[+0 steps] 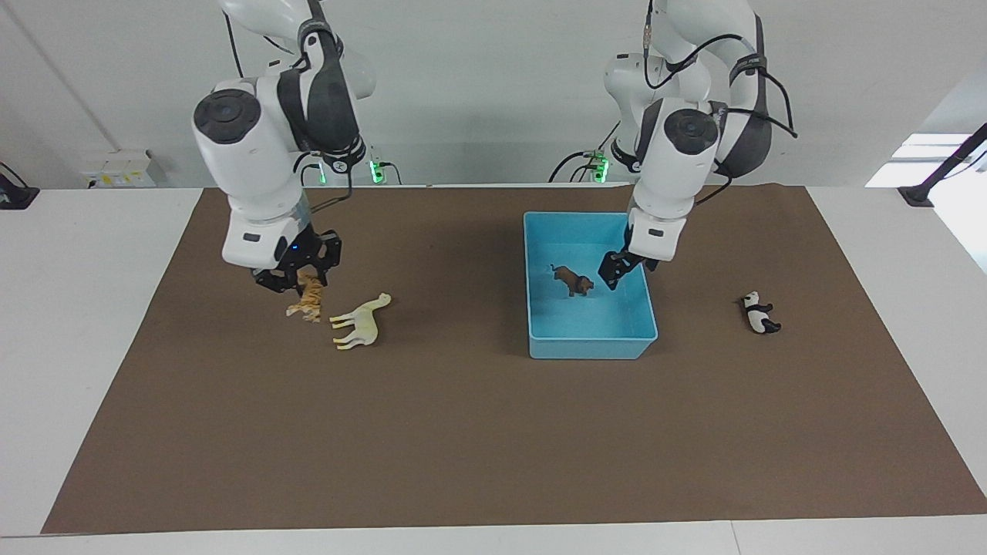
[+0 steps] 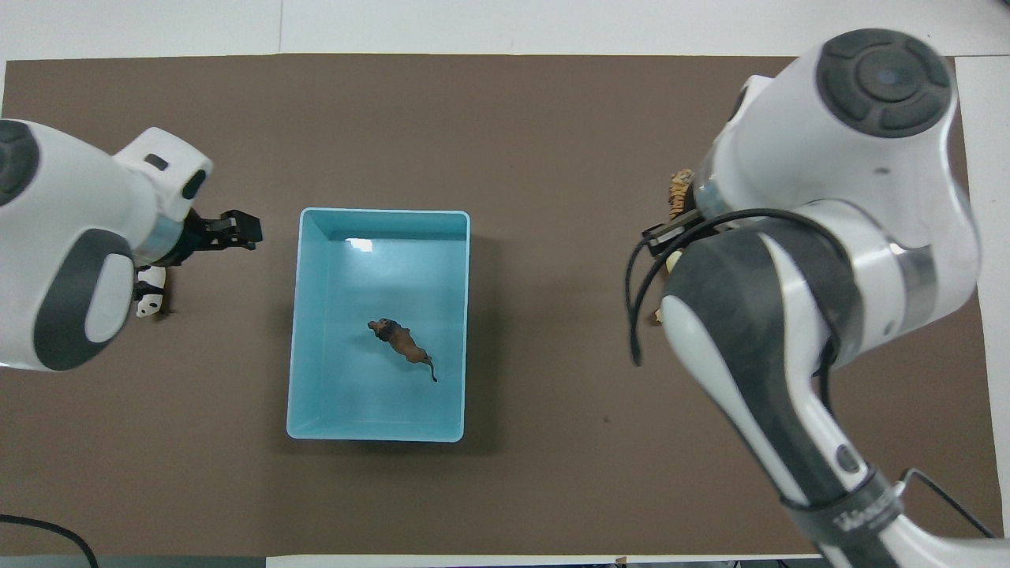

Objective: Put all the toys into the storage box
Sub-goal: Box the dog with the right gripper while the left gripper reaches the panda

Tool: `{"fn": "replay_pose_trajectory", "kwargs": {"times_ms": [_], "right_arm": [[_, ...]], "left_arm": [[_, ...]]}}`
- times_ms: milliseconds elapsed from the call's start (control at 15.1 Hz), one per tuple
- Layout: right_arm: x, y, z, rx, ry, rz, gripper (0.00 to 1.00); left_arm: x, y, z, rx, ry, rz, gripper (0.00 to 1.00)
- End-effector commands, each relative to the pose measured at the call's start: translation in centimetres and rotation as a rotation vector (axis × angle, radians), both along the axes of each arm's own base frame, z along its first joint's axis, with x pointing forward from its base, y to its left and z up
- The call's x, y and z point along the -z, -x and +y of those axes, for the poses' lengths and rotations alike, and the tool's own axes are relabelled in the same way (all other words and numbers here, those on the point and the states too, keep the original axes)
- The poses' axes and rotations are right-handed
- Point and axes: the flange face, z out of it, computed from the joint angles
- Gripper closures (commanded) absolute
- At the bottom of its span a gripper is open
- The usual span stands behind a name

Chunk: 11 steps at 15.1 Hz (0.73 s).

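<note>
The light blue storage box stands on the mat toward the left arm's end; it also shows in the overhead view. The brown lion lies in it. My left gripper is open and empty, well above the mat, beside the box on the left arm's side. The panda lies on the mat beside the box, toward the left arm's end. My right gripper holds the orange tiger well above the mat. The cream horse lies on the mat below; the right arm hides it in the overhead view.
A brown mat covers most of the white table. Cables and green-lit sockets sit at the table's edge by the robots' bases.
</note>
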Motion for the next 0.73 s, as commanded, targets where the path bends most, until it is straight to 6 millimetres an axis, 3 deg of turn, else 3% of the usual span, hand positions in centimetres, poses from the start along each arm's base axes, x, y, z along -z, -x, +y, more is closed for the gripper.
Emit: {"fn": "replay_pose_trajectory", "kwargs": {"times_ms": [0,66,199,331,398,530,663], "right_arm": [[-0.9,2.8,9.4,0.103,-0.036,0.006,1.0],[-0.8,3.5,12.4,0.127,-0.04,-0.001,1.0],[1.9,5.6,20.1,0.158,-0.027,-0.006,1.0],[4.9,5.7,24.5,0.181,-0.016,-0.005,1.0],[7.0,6.1,27.6,0.186,-0.003,-0.019,1.0],[10.6,6.0,30.4,0.196,0.006,-0.054,1.0],[11.6,6.3,31.2,0.188,-0.007,-0.06,1.0]], "left_arm": [[2.5,-0.7,9.4,0.183,-0.028,-0.033,0.0],[3.7,-0.7,11.5,0.223,-0.037,-0.051,0.0],[6.5,-0.3,14.8,0.256,-0.046,-0.06,0.0],[8.7,0.7,15.8,0.247,-0.045,-0.061,0.0],[9.6,1.3,15.8,0.238,-0.043,-0.064,0.0],[10.9,2.0,15.5,0.213,-0.037,-0.061,0.0],[12.5,2.9,15.4,0.209,-0.032,-0.054,0.0]]}}
